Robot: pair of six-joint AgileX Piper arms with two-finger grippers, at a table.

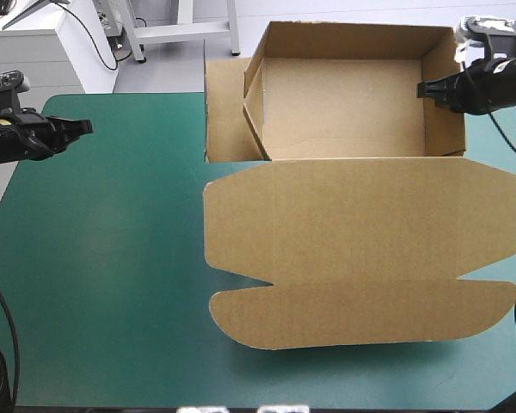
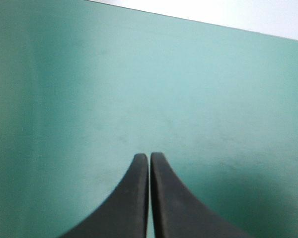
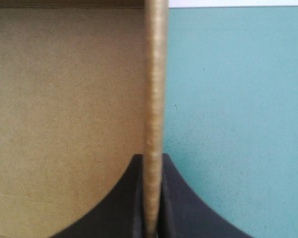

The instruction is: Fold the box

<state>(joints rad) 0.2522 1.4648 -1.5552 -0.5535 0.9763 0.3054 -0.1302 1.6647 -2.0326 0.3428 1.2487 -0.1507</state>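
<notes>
Left gripper (image 1: 84, 126): over the bench's (image 1: 112, 275) left edge, far half. Fingers pressed together into one point, nothing between them. Its wrist view shows only bare teal-green cover (image 2: 139, 79) ahead. It is well apart from the box and is moving.

Box (image 1: 344, 112): on the right half of the bench, with the open tray at the far edge. The lid (image 1: 353, 219) lies flat toward the near edge, and its tuck flap (image 1: 361, 314) is the part nearest that edge.
- Left wall (image 1: 254, 103) looks to lean off square.
- Side panel (image 1: 225, 112) sits outside the left wall. Cannot tell whether it lies flat or stands. That side reads as not fully tucked.
- Far wall and right wall (image 1: 443, 103) stand upright.

Right gripper (image 1: 423, 89): near the bench's far right corner, pinching the top of the tray's right wall. Its wrist view shows the board edge-on (image 3: 154, 74) between the fingers. One finger is on the tray side, the other over the cover outside. The grip probably holds that wall upright and pulls the tray along.

Judgement: the right side is set and the left wall needs work next. The left gripper is the nearer tool but has open cover to cross before it reaches the box.
</notes>
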